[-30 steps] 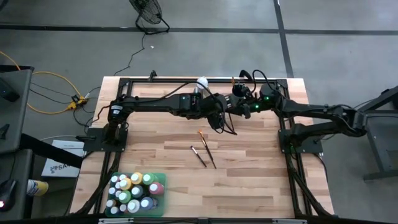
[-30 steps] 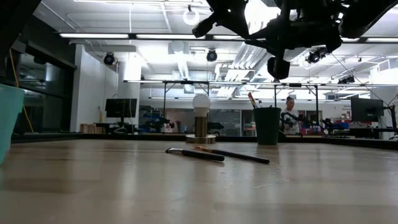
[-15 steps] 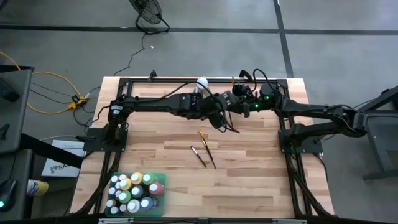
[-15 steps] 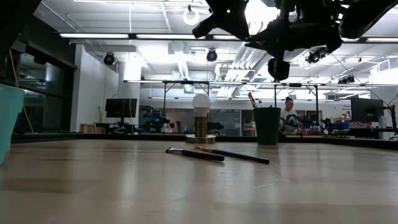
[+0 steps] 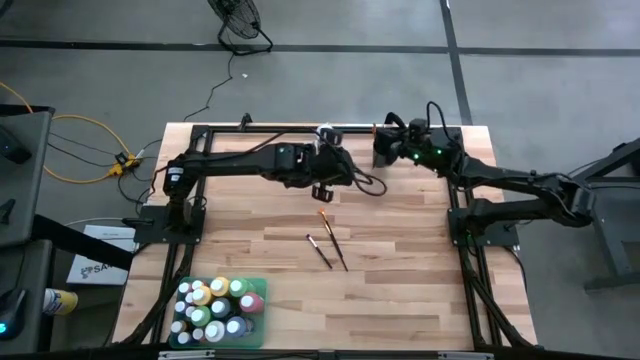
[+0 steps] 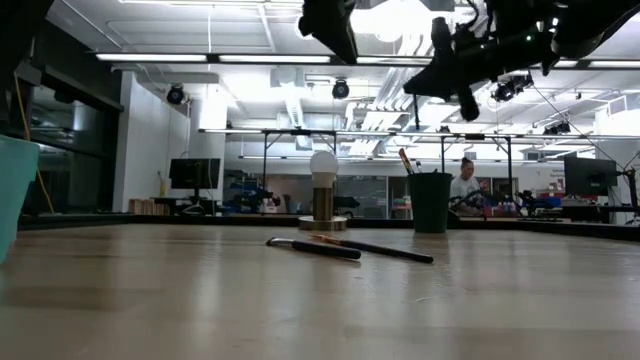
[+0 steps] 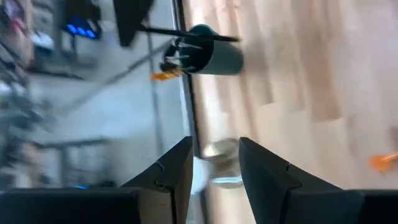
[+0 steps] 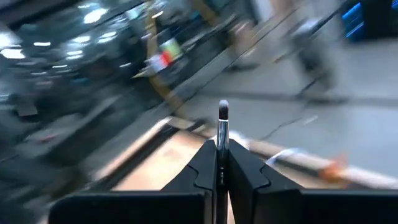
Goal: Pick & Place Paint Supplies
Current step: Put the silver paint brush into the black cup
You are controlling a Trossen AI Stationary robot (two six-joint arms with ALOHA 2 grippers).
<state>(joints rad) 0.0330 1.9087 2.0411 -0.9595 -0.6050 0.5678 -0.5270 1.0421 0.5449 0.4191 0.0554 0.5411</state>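
Observation:
My right gripper is shut on a thin paint brush, high over the table's far side by the dark green cup, which holds more brushes. My left gripper hovers open and empty to the left of it, facing the cup and the white ball on a metal base. Two brushes lie side by side flat on the wood at mid-table. Several paint bottles stand in a green tray at the near left corner. My right gripper pinches the brush's shaft between its two fingers. The brush lies along the fingers, its metal ferrule and dark bristle tip sticking out past the fingertips. It is lifted clear of the table.
A black frame runs along the table's far edge and down both sides. Bare wood lies between the two loose brushes and the tray. The tray's teal wall shows at the left of the low view. A person sits in the room beyond the table.
The two grippers stood close together over the far middle of the table. My left gripper has drawn back toward the table's left edge and rolled about its own line. My right gripper has swung toward the far edge and the cup.

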